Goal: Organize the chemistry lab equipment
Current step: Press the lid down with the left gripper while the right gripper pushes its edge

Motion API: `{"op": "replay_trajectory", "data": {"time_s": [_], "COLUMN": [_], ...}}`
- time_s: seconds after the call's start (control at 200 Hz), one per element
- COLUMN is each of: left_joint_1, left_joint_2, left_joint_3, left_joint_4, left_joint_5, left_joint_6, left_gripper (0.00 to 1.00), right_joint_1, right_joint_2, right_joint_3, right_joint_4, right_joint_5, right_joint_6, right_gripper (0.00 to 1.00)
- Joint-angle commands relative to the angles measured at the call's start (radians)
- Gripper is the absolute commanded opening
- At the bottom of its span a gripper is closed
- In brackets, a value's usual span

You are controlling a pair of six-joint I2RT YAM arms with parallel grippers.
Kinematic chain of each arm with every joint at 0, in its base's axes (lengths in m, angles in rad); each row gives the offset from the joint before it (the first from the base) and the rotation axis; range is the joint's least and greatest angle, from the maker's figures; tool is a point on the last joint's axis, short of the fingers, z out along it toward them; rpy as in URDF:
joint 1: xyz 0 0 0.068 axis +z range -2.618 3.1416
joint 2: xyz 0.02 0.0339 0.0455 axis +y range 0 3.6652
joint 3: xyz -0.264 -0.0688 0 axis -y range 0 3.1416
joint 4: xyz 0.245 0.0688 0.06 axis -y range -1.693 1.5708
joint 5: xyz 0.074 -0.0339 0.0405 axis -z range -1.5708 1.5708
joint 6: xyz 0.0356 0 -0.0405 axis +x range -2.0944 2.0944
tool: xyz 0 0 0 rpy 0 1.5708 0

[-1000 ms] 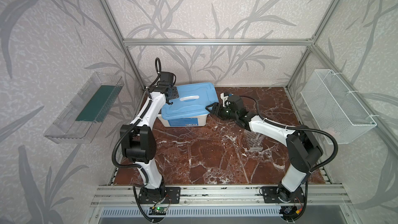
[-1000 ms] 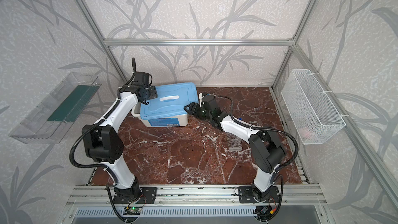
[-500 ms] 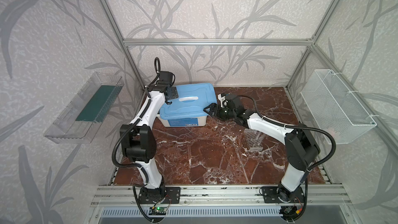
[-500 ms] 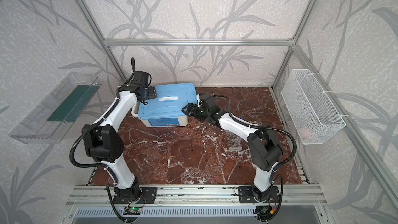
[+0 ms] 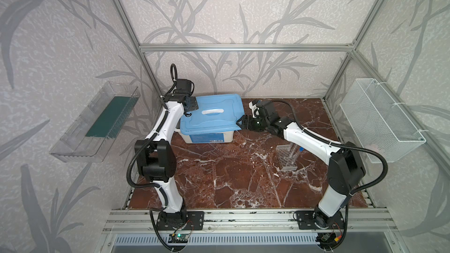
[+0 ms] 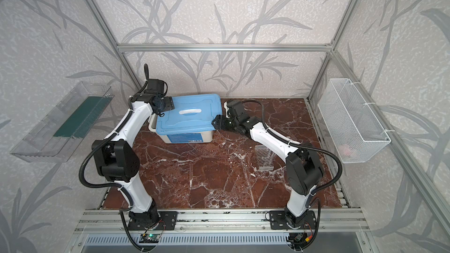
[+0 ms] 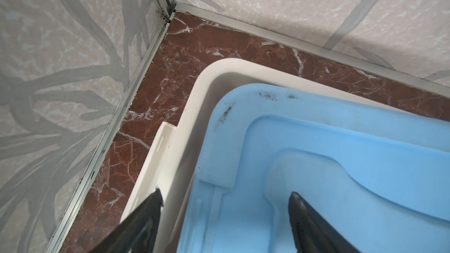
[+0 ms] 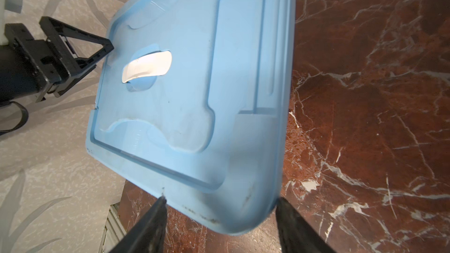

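1. Left gripper [image 7: 225, 193]: jaws were apart, straddling the far-left corner of the blue lid [image 5: 214, 115] and the rim of the white tub [image 5: 209, 138]. Nothing was clamped.
2. Right gripper [image 8: 221, 198]: jaws were apart with the lid's near-right corner between them. Couldn't tell whether the fingers actually pinched it.
3. The lid lay skewed on the tub, overhanging to the right, with the tub's left rim bare. The tub stood far-left on the marble tabletop [image 5: 219, 178].
4. Task gear: the clear tube rack [image 5: 286, 158] stood right of centre under the right arm, well apart from the tub. A blue-capped test tube [image 5: 301, 149] stood upright in it.
5. Risks:
   - Lifting from one side only would likely tip the lid and let it slide off.
   - A finger catching the rim could drag the tub.
   - A low swing of the right forearm could knock over the rack.
6. Counts:
   - 2 grippers
   - 1 lid
   - 1 tub
   - 1 rack
   - 1 blue cap seen, tube total unclear
   - 1 wire basket [image 5: 389, 127] on the right wall
   - 1 clear wall tray [image 5: 73, 147] on the left wall
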Motion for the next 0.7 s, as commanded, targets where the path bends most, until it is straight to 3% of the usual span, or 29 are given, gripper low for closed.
{"op": "replay_trajectory", "data": {"time_s": [0.0,0.365,0.695], "left_joint_1": [0.017,0.03,0.033], "left_joint_2": [0.009,0.071,-0.037], "left_joint_3": [0.024,0.09,0.002], "left_joint_4": [-0.018,-0.07,-0.07], "left_joint_5": [0.038,0.048,-0.042], "left_joint_6": [-0.015,-0.014,-0.032], "left_gripper": [0.83,0.81,0.82], "right_joint_1": [0.022,0.029,0.023], "right_joint_2": [0.003,0.059,0.125], "right_joint_3": [0.043,0.091,0.22], "right_joint_4": [-0.063,-0.003,-0.168], "right_joint_5": [0.015,-0.036,0.049], "right_joint_6": [-0.062,0.006,-0.108], "right_gripper": [0.64,0.55,0.54]}}
